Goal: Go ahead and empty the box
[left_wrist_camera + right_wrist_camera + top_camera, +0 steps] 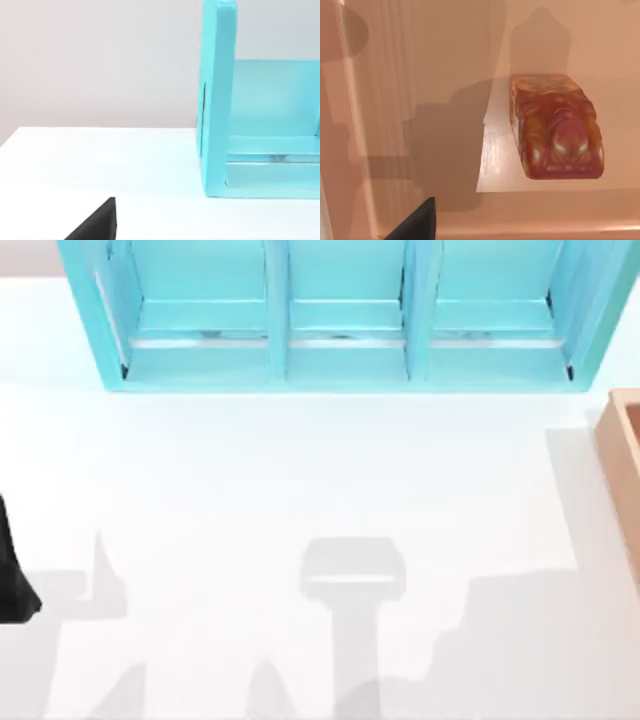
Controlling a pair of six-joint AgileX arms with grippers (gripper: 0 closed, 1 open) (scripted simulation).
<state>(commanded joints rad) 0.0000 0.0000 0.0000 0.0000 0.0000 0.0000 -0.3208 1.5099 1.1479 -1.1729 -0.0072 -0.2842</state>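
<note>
Two arms share this table, and going from the top view's left to its right: the left arm (12, 580) shows as a dark shape at the left edge, parked well away from the work, and whether its fingers are spread or closed I cannot tell. Along the far side stands the cyan cabinet (340, 315), its three compartments open toward the table and bare inside, which looks like the place meant to receive what comes out. At the right edge sits the box (622, 435), tan wood with thick walls, only its corner in view from above. The right wrist view looks straight down into the box (410, 75), so I judge the right arm hangs above it to reach in; its grip state cannot be told. Inside lies one red-orange toy car (554, 127), flat on the floor, near one wall.
</note>
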